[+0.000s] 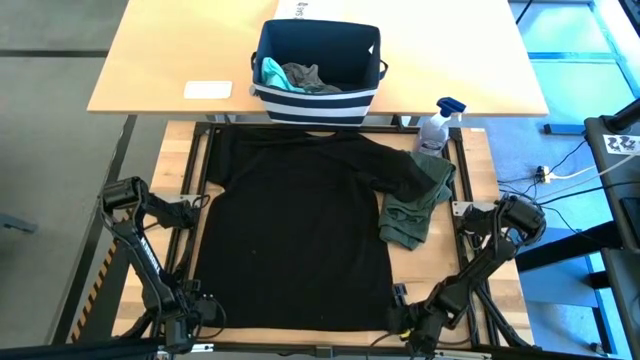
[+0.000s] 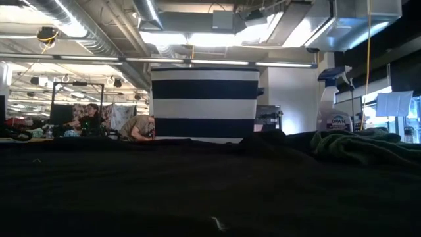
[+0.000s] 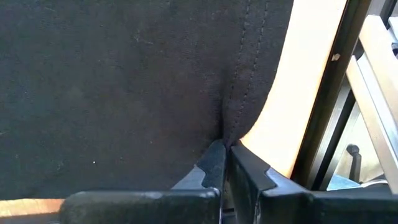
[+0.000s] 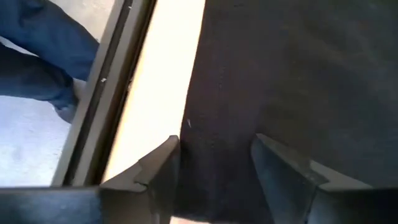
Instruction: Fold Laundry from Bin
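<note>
The black shirt (image 1: 290,235) lies spread flat on the surface (image 1: 440,265), below the bin (image 1: 318,60). The left gripper (image 3: 225,163) has its fingers clenched on the shirt's hem; the right gripper (image 4: 214,163) straddles the other bottom corner, fingers spread

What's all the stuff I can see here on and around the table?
black T-shirt: one, black, spread flat across the table.
olive-green piece: one, crumpled at the shirt's right sleeve.
bin: one, navy with white stripes, on the far table.
teal piece: one, inside the bin.
grey garment: one, inside the bin.
spray bottle: one, clear with blue trigger, right of the bin.
white card: one, left of the bin.
left tool: shut on the shirt's hem.
right tool: open, straddling the shirt's hem.
</note>
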Motion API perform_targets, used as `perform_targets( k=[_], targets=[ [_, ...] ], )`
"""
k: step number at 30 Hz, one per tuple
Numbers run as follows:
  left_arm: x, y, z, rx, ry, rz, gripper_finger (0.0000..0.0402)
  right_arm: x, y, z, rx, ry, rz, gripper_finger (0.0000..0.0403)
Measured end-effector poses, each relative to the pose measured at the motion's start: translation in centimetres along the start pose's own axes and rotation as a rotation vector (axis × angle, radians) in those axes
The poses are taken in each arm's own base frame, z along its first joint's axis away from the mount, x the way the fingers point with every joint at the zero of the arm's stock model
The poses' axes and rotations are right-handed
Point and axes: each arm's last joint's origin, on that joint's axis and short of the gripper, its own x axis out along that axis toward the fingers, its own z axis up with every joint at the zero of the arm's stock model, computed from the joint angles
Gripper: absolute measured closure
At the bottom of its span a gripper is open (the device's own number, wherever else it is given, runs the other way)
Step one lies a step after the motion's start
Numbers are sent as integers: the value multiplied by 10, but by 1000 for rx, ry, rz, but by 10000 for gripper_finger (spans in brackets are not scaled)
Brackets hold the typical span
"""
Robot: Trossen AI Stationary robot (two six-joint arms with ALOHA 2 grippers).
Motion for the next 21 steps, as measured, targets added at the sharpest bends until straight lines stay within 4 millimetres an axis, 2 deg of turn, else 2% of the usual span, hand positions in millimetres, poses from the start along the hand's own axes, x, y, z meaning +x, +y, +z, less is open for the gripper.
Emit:
perform_targets(
  k=[9, 14, 18, 21],
  targets=[
    [0, -1, 1, 33, -27, -4, 392, 14, -3, -10, -61, 62, -38, 302],
    [0, -2, 2, 36, -66, -12, 397, 13, -2, -10, 37, 81, -10, 383],
    [-3, -4, 4, 36, -117, -39, 399, 6, -1, -7, 144, 86, 21, 388],
    [-16, -2, 6, 10, -177, -60, 400, -9, -2, -2, 207, 74, 40, 395]
  ],
)
